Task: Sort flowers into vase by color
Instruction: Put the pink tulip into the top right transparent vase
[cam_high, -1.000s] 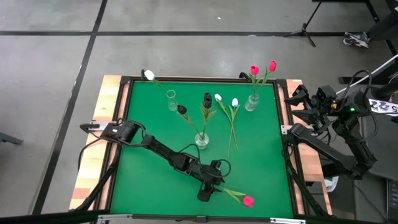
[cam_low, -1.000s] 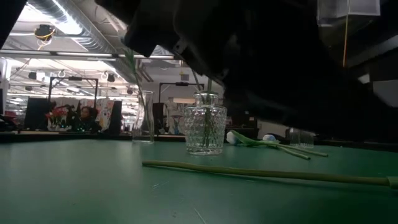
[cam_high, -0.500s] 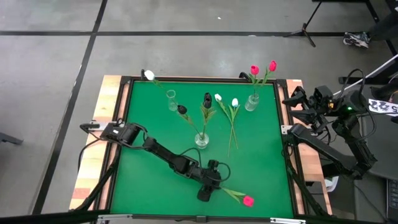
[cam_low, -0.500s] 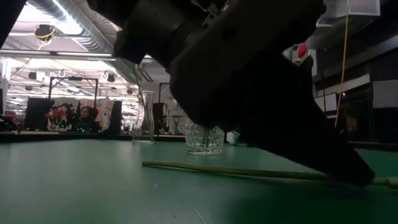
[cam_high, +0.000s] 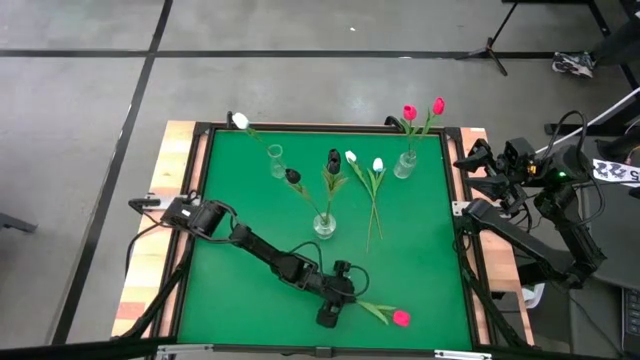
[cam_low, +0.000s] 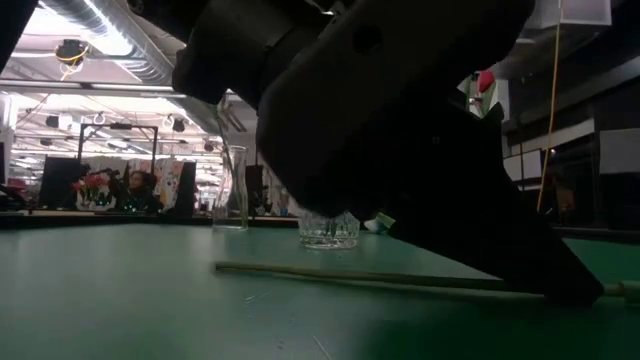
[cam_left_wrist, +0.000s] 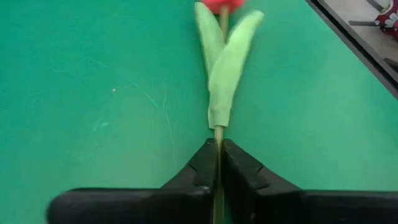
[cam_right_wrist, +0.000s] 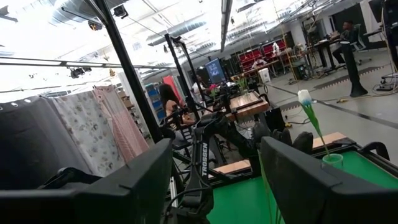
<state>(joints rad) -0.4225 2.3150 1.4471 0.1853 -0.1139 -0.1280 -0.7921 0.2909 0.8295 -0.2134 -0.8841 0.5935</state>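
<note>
A pink-red flower (cam_high: 398, 319) lies flat on the green table (cam_high: 240, 290) near its front edge, and my left gripper (cam_high: 337, 301) is shut on its stem. Three glass vases stand farther back. The left vase (cam_high: 276, 162) has a white flower (cam_high: 240, 121). The middle vase (cam_high: 325, 226) has two black flowers (cam_high: 333, 158). The right vase (cam_high: 405, 165) has two pink-red flowers (cam_high: 409, 112). Two white flowers (cam_high: 378, 164) lie on the table between the middle and right vases. My right gripper (cam_right_wrist: 214, 180) waits open beyond the table's right edge. My left gripper pinches the flower's thin stem (cam_left_wrist: 218, 132) between its two fingers (cam_left_wrist: 202, 163), just below the leaves (cam_left_wrist: 225, 68). The fingers slant down from above and from the table's left. The stem (cam_low: 330, 275) lies on the table, its free end sticking out behind the gripper.
A dark frame (cam_high: 458, 180) and wooden boards (cam_high: 170, 170) edge the table. Bare green surface lies left of my left arm. The room beyond holds stands, cables and a person (cam_low: 135, 190) far off.
My left gripper has sunk a little toward the table's near edge and shut on the pink-red flower's stem. The stem still lies on the table; its free end has slid slightly toward the table's left.
</note>
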